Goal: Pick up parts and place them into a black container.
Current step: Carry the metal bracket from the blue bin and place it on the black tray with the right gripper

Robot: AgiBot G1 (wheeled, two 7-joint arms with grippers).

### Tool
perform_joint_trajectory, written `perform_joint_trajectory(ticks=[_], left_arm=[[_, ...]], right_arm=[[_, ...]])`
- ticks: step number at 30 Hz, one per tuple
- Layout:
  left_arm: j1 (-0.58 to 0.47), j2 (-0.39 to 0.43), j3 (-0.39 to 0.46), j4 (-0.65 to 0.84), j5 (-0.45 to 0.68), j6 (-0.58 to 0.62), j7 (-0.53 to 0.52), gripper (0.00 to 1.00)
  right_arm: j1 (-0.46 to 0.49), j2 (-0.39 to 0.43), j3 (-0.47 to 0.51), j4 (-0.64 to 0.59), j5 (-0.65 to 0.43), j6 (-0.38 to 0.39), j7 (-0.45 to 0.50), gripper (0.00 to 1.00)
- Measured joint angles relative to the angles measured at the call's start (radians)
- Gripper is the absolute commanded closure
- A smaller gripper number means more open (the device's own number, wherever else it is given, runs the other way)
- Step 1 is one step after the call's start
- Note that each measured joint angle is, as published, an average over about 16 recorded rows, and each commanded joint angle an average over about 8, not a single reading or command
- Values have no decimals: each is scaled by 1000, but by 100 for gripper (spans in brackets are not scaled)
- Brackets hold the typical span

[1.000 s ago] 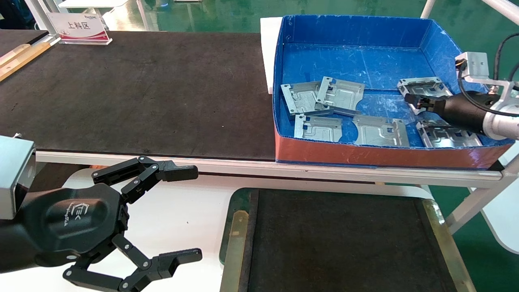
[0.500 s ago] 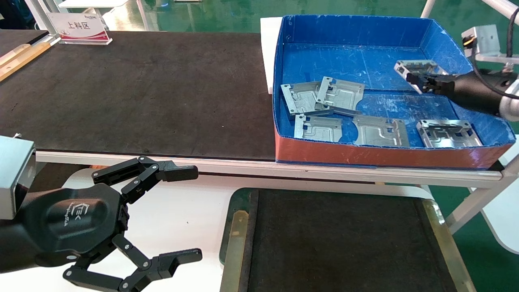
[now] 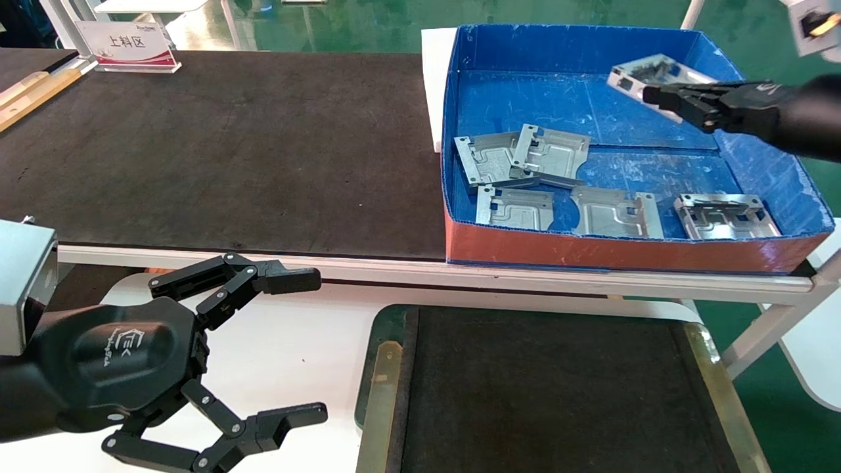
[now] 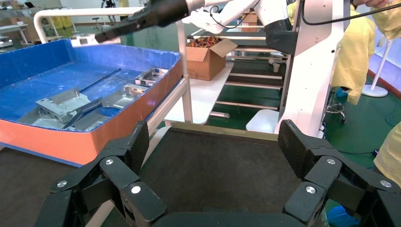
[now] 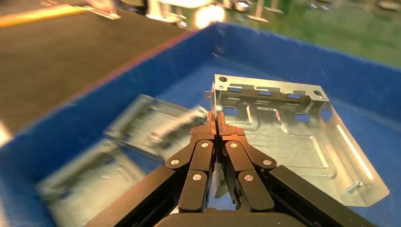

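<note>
My right tool [image 3: 657, 96] pinches one part [image 3: 640, 71] by its edge, held above the blue box [image 3: 631, 253]. Five more parts [image 3: 552, 154] lie inside. Left tool [image 3: 289, 348] idles wide open. I'd carry it level, clear the red wall, then down to the black container [image 3: 713, 387].

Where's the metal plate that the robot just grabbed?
In the head view, the held part hangs pinched in the right end effector at the far right, above the back of the blue box, clear of the plates lying inside.
</note>
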Motion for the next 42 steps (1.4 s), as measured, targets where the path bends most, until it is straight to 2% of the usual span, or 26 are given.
perform_joint_trajectory(ticks=[8,15,30,36,42], left_arm=[[0,0,0,0,0,0,0,0],[0,0,0,0,0,0,0,0],[0,0,0,0,0,0,0,0],[0,0,0,0,0,0,0,0],[0,0,0,0,0,0,0,0]], right_arm=[[11,41,6,37,34,-209,-13,100],[-44,73,-18,175,114,-301,48,100],[-285,221,-139,720,422,-292,277,100],[-377,259,-181,856,476,-278,302,100],[-472,275,-219,935,486,-261,282,100]])
